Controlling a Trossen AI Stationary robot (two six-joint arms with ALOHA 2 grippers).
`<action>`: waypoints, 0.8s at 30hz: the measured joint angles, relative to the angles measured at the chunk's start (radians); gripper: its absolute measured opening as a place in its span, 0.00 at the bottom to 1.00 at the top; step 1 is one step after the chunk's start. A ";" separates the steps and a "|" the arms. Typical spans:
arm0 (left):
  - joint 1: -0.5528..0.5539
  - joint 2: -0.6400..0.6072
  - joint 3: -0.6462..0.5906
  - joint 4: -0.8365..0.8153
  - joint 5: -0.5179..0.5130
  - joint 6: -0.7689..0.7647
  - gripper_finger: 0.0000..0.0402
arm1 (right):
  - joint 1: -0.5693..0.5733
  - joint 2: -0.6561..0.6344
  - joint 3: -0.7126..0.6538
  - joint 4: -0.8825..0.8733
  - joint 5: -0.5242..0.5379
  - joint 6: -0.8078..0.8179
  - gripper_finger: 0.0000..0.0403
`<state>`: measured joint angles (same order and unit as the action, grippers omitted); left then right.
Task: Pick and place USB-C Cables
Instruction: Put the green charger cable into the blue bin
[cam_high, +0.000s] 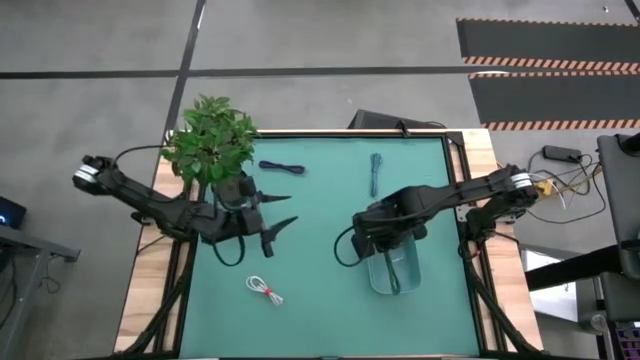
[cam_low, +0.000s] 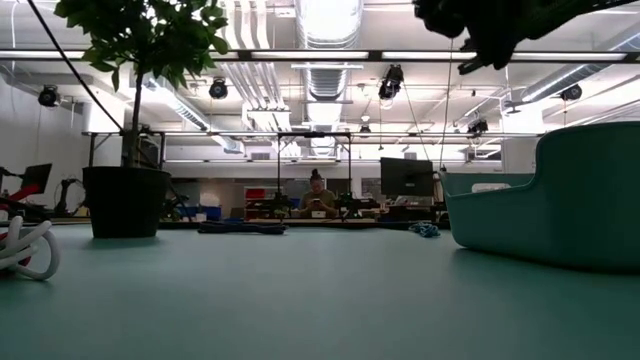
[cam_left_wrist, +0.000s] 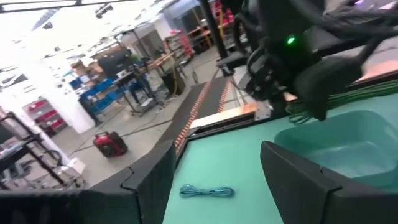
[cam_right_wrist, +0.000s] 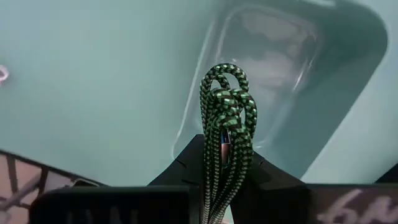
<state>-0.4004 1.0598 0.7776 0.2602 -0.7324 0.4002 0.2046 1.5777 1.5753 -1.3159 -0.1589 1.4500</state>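
My right gripper (cam_high: 385, 240) points steeply down over a teal bin (cam_high: 378, 282) at the mat's right, shut on a dark green braided USB-C cable bundle (cam_right_wrist: 226, 106). My left gripper (cam_high: 296, 208) hovers open above the mat's left half, near the potted plant, with nothing between its fingers. Three more cables lie flat on the mat: a navy one (cam_high: 282, 168) at the far left, a teal-blue one (cam_high: 376, 172) at the far middle, and a white one with a red tie (cam_high: 265, 290) near the front. My right gripper pinches the green bundle between its two fingers, several strands together, just below its looped end (cam_right_wrist: 224, 146). That loop sticks out past the fingertips toward the bin. The fingers come from above, slanting down. The bundle is lifted clear, and its other strands (cam_left_wrist: 314, 106) trail behind the gripper.
A potted plant (cam_high: 210, 140) stands at the mat's far left corner, close to my left arm. The bin's open inside (cam_right_wrist: 273, 68) lies right under my right gripper. Bare green mat (cam_high: 320, 300) stretches between the two arms and along the front.
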 joint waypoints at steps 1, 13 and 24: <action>-0.011 -0.015 0.000 -0.015 0.000 -0.001 0.55 | -0.003 0.010 0.000 -0.001 -0.007 0.007 0.07; -0.154 -0.226 -0.027 -0.158 0.005 -0.053 0.55 | -0.061 0.027 -0.067 -0.010 -0.032 0.014 0.07; -0.155 -0.362 -0.080 -0.156 -0.003 -0.054 0.55 | -0.084 0.012 -0.197 0.142 -0.096 0.029 0.07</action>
<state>-0.5552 0.6977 0.6974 0.1038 -0.7357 0.3464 0.1208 1.5898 1.3784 -1.1742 -0.2545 1.4790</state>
